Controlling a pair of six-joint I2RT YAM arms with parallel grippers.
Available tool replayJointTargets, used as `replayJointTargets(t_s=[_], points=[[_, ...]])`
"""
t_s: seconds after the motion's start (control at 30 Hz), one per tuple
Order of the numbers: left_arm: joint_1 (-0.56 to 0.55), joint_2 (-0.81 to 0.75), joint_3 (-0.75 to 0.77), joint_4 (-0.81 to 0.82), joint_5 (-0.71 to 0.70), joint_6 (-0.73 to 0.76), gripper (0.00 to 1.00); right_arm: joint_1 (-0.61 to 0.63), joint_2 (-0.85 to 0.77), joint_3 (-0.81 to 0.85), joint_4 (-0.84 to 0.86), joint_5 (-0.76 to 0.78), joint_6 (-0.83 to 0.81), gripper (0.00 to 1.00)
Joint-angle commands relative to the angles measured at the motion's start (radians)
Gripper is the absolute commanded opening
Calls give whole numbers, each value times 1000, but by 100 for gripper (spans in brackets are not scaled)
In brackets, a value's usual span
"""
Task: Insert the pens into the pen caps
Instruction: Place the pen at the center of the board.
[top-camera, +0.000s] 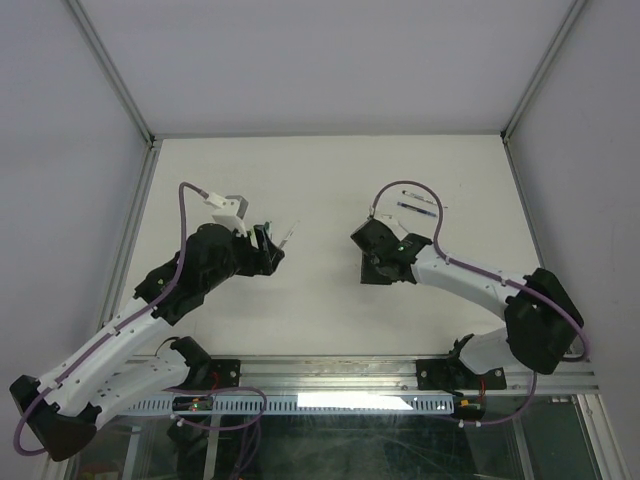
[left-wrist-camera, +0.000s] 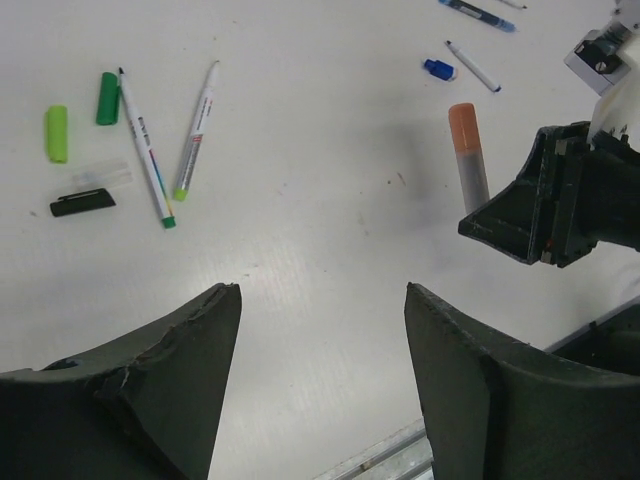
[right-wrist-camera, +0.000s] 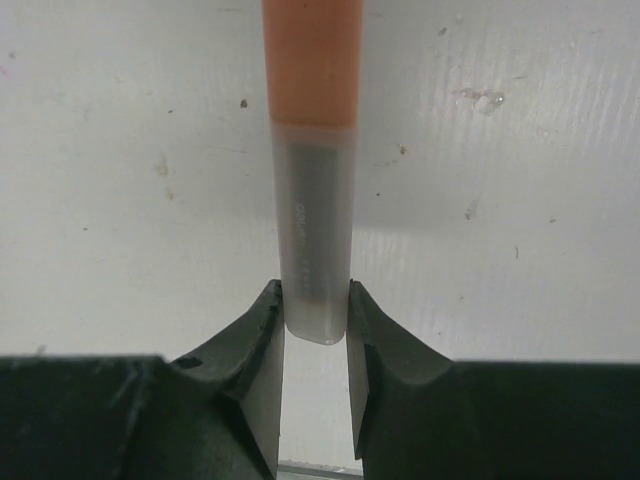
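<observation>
Orange at one end and smoky grey along the barrel, the orange-capped marker (right-wrist-camera: 315, 200) is clamped by its grey end between the fingers of the right hand (right-wrist-camera: 315, 300), with the white counter (right-wrist-camera: 520, 150) behind it. Faint lettering runs down the barrel; we cannot read it.

In the left wrist view, a blue cap (left-wrist-camera: 438, 69) lies just beyond the marker, next to a thin white pen (left-wrist-camera: 472, 66). A blue pen (left-wrist-camera: 478, 14) lies farther off the same way.

Well apart to the marker's left, we see a lime-tipped pen (left-wrist-camera: 197, 130) and a dark-green-tipped pen (left-wrist-camera: 145, 150), their tips close together. Both carry barrel printing too small to read. Farther left of the marker lie a dark green cap (left-wrist-camera: 107, 98), a lime green cap (left-wrist-camera: 57, 133) and a black cap (left-wrist-camera: 82, 203).

Our left hand (left-wrist-camera: 322, 300) has its fingers spread wide apart and is well apart from the marker.
</observation>
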Motion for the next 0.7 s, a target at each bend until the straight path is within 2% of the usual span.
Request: replayJointTargets(t_s=[0.0,0.3,0.67], points=[[3,-35,37,-40,-66,62,68,-41,73,63,15,-64,-70,0],[2,-51,19,-39,-74,68,68,-79,236,104,22,-132,-143,3],[3,-57,11,-30,-74,70,69,-130,298,116,-20,-108,-133,7]])
